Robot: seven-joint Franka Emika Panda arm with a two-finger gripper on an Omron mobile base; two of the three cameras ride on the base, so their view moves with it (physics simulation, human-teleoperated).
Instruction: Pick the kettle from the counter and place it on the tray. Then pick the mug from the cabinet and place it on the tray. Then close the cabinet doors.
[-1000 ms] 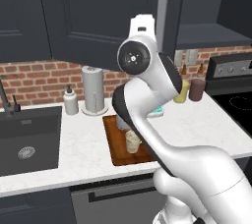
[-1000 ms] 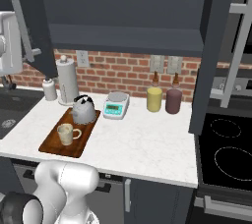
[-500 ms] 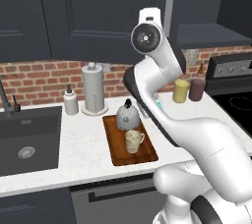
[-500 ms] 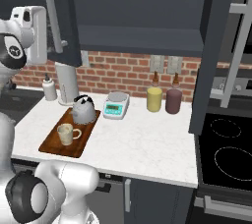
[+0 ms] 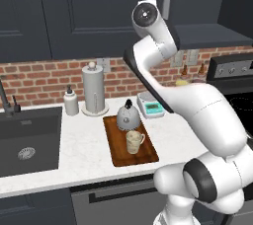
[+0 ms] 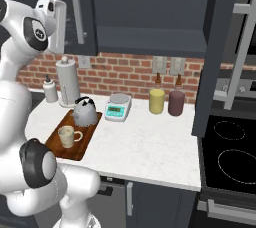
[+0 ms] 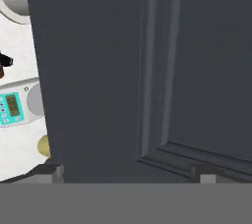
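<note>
Resting on tray (image 5: 115, 154): kettle (image 5: 127, 115), mug (image 5: 134, 141). No legible writing. Tool (image 6: 56, 24) state unclear.

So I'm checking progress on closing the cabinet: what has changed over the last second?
The arm swung up and toward the left cabinet door, pushing it from standing out toward shut; the hand now sits against the panel. The right door stays open. Kettle and mug rest unmoved on the tray.

The kettle (image 5: 127, 116) sits behind the mug (image 5: 133, 141) on the tray (image 5: 116, 153).
</note>
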